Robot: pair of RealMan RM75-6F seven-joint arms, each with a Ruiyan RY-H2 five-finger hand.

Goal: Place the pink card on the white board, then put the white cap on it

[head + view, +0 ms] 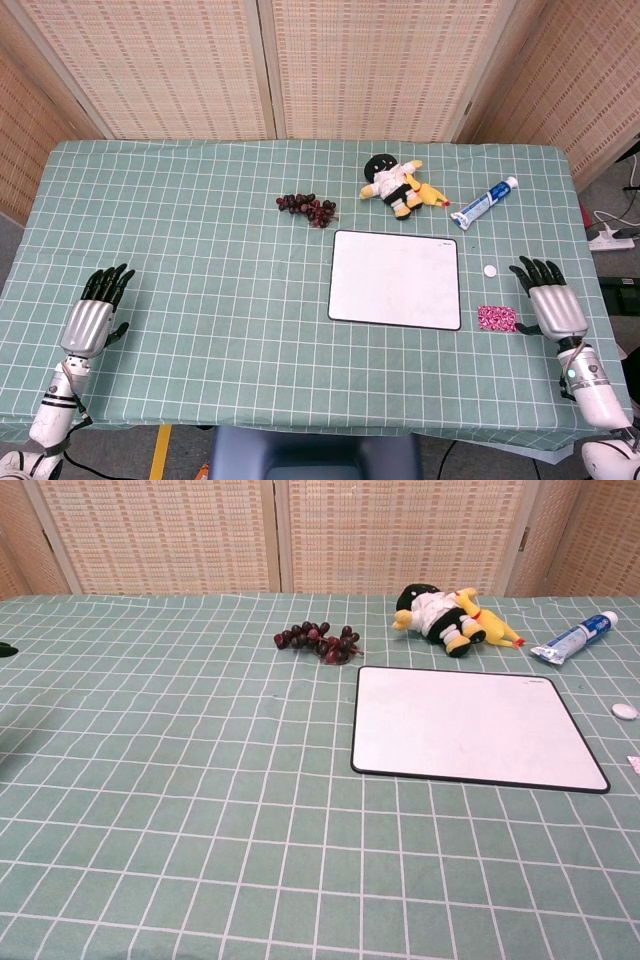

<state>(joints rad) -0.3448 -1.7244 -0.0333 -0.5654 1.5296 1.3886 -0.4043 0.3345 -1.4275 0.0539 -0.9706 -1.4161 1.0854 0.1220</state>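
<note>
One pink card [497, 318] lies just left of the empty, spread-fingered right hand [550, 303], beside the white board [395, 280].

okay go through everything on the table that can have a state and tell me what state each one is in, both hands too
Rectangular white board: flat on the cloth, nothing on it.
Small patterned pink card: flat on the cloth, right of the board, off it.
Small round white cap: on the cloth, off the board.
Blue-and-white toothpaste tube: lying down.
Plush doll: lying down.
Left hand: open, empty.
Right hand: open, empty, beside the card.
</note>
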